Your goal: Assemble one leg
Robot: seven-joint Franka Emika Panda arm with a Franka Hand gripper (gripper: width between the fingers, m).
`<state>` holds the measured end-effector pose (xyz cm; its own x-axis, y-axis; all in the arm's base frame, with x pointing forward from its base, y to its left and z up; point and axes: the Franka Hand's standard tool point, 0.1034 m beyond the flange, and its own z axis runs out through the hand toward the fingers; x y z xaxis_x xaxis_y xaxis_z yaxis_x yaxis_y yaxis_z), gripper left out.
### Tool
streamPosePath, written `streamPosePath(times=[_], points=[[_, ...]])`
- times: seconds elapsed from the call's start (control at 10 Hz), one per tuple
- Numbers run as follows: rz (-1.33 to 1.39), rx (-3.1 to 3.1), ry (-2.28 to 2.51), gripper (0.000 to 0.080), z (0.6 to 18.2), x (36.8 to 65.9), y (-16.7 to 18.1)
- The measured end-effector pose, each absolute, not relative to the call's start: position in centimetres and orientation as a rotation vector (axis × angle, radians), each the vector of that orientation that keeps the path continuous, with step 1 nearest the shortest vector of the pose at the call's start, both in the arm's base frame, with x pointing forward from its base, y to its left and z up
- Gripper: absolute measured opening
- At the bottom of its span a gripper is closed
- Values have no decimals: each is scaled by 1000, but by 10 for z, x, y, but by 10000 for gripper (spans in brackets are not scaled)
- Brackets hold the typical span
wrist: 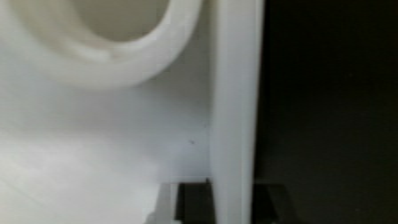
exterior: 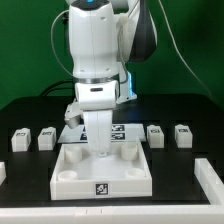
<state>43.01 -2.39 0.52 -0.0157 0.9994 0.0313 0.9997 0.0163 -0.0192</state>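
The large white square panel (exterior: pixel 100 172) with round corner sockets lies at the table's front centre. My gripper (exterior: pixel 100 150) is down at the panel's far edge. In the wrist view my gripper (wrist: pixel 233 186) has one dark finger (wrist: pixel 196 203) on each side of the panel's upright rim (wrist: pixel 233 100), and the rim fills the gap between them. A round socket (wrist: pixel 107 30) shows close by. Four small white legs lie apart from the gripper: two at the exterior view's left (exterior: pixel 20 138) (exterior: pixel 46 138) and two at its right (exterior: pixel 155 133) (exterior: pixel 182 133).
The marker board (exterior: pixel 125 129) lies just behind the panel, partly hidden by the arm. A white part (exterior: pixel 212 180) lies at the exterior view's right front edge, and another (exterior: pixel 3 172) at its left edge. The table is black.
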Motion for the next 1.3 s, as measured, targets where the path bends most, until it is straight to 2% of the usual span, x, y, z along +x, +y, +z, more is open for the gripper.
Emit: streamPosePath(times=[0.1, 0.4, 0.8, 1.0, 1.3], points=[[-14, -2179, -2214, 50, 5, 431, -24], [-56, -2181, -2231, 51, 5, 462, -14], [-122, -2211, -2179, 51, 7, 503, 48], [-84, -2191, -2160, 51, 5, 504, 65], [-62, -2203, -2134, 51, 5, 504, 66]])
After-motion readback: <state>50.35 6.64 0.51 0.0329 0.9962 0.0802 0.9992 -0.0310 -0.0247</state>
